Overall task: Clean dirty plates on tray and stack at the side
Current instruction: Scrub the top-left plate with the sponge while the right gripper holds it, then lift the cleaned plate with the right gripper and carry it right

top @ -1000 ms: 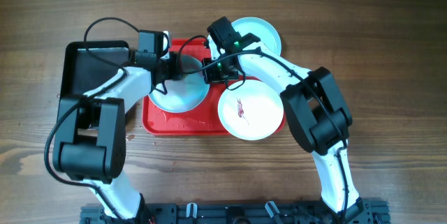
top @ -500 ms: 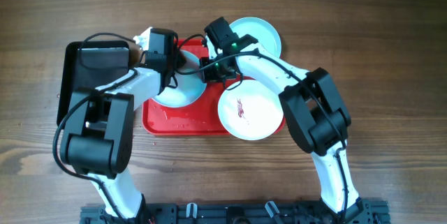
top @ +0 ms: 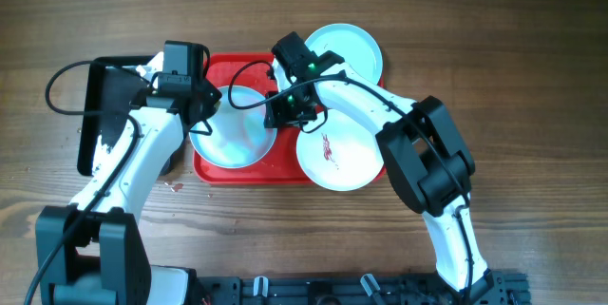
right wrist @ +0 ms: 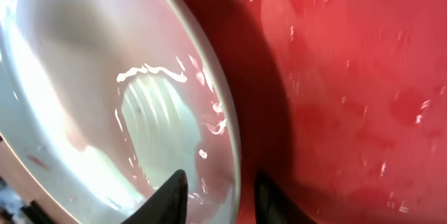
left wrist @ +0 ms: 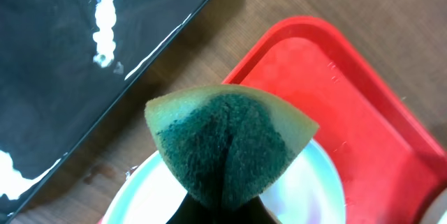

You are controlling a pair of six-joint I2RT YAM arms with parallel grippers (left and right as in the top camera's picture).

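Note:
The red tray [top: 285, 167] lies mid-table. On it a pale plate [top: 231, 134] is tilted, its rim between the fingers of my right gripper [top: 282, 107], which is partly open. The right wrist view shows that wet plate [right wrist: 105, 98] raised over the tray [right wrist: 349, 98], with the gripper [right wrist: 222, 189] on its edge. My left gripper [top: 201, 107] is shut on a green and yellow sponge [left wrist: 227, 140], held over the plate's left rim [left wrist: 140, 196]. A white plate with red smears [top: 340, 148] overlaps the tray's right edge. A pale aqua plate [top: 353, 47] sits behind it.
A glossy black tray [top: 106, 105] lies left of the red tray, on the wooden table; it also shows in the left wrist view [left wrist: 70, 56]. A small wet spot [top: 173, 187] marks the table by the red tray's front left corner.
My left arm has swung out to the left, carrying the sponge from the plate's far part to its left rim. The plate in my right gripper has shifted slightly towards the front left.

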